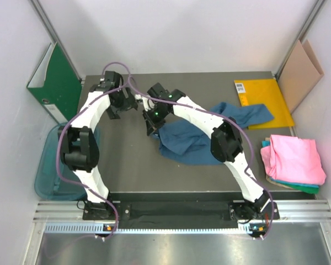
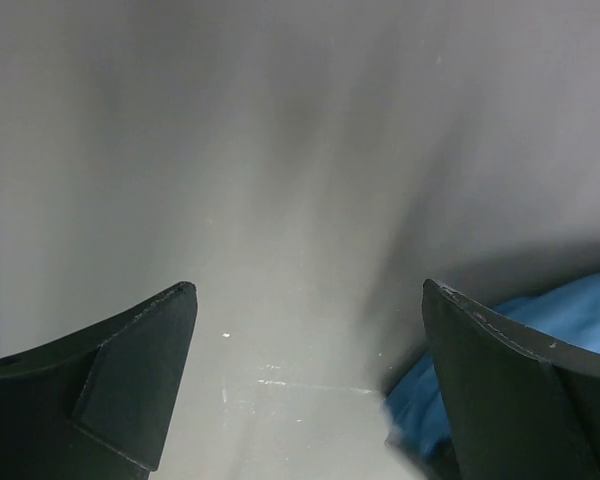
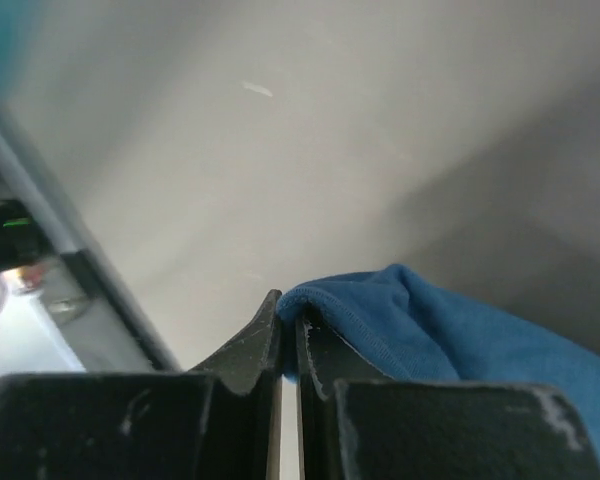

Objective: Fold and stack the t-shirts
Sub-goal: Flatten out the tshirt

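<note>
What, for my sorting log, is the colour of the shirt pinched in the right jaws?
Dark blue; the t-shirt shows best in the top external view.

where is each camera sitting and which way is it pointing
Top external: overhead, behind the robot, looking down on the table; the left arm and right arm show whole, with a pink t-shirt at the right.
Left wrist: on the left arm, facing along the table; the open left gripper frames it.
Right wrist: on the right arm, low over the table; the right gripper is shut on the blue t-shirt.
Shared: all three views show the blue t-shirt.
</note>
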Controlling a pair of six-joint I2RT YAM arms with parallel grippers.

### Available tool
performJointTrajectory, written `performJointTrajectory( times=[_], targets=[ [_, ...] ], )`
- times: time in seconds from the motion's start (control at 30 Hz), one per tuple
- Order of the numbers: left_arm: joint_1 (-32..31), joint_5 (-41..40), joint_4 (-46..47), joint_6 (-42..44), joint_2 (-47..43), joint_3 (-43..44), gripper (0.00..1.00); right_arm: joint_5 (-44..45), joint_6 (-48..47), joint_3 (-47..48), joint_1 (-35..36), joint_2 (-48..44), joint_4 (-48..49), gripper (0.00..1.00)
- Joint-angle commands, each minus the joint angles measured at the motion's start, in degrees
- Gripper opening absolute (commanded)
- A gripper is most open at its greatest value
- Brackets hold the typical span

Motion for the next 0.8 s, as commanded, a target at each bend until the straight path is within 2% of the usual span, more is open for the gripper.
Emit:
performJointTrajectory(
  times=[0.0, 0.03, 0.17, 0.2, 0.23, 0.27, 0.3, 0.33, 0.43, 0.57, 0.63, 0.77],
  targets=[
    [0.22, -4.65, 1.54, 0.24, -6.63, 0.53, 0.99, -10.05, -0.07, 5.96, 1.65, -3.71, 3.76, 0.05],
    [0.22, -5.18, 1.8, -0.11, -7.85, -0.09, 0.99, -10.05, 0.28, 6.39, 1.83, -3.88, 4.9, 0.12],
    [0.3, -5.19, 5.4, -0.55, -9.27, -4.31, 0.99, -10.06, 1.78, 7.01, 2.44, -6.77, 9.47, 0.22],
    [0.39, -4.67, 5.5, -0.55, -9.01, -4.58, 0.99, -8.4, 2.48, 6.93, 2.53, -7.48, 10.43, 0.39],
    [0.39, -2.57, 5.24, -0.46, -8.14, -4.41, 0.99, -3.6, 2.31, 6.84, 2.53, -8.36, 11.31, 0.88],
    [0.3, -0.29, 4.89, -0.03, -7.61, -4.06, 0.99, -1.46, 1.44, 6.66, 2.45, -10.37, 11.5, 0.97],
    [0.3, 1.3, 3.84, -0.19, -7.17, -3.1, 0.99, 0.73, -0.49, 6.49, 2.36, -11.52, 11.59, 1.0],
    [0.13, 4.19, 4.09, -0.2, -6.9, -3.0, 0.99, 6.06, -1.03, 4.92, 2.18, -12.92, 11.94, 1.0],
    [-1.01, 8.25, 7.77, 0.68, -8.47, -4.84, 0.99, 13.2, -0.07, -0.69, -0.53, -18.81, 15.01, 1.0],
    [-4.0, 15.1, 10.33, 2.0, -8.92, -7.13, 0.99, 15.87, 4.41, -10.63, -10.44, -27.94, 20.19, 1.0],
    [-6.53, 15.9, 9.55, 2.35, -7.7, -7.83, 0.99, 14.47, 5.47, -16.24, -14.24, -30.24, 22.74, 1.0],
    [-10.94, 16.7, 8.06, 2.53, -5.58, -9.85, 0.99, 15.69, 4.86, -20.49, -22.49, -33.32, 21.61, 0.99]
  ],
)
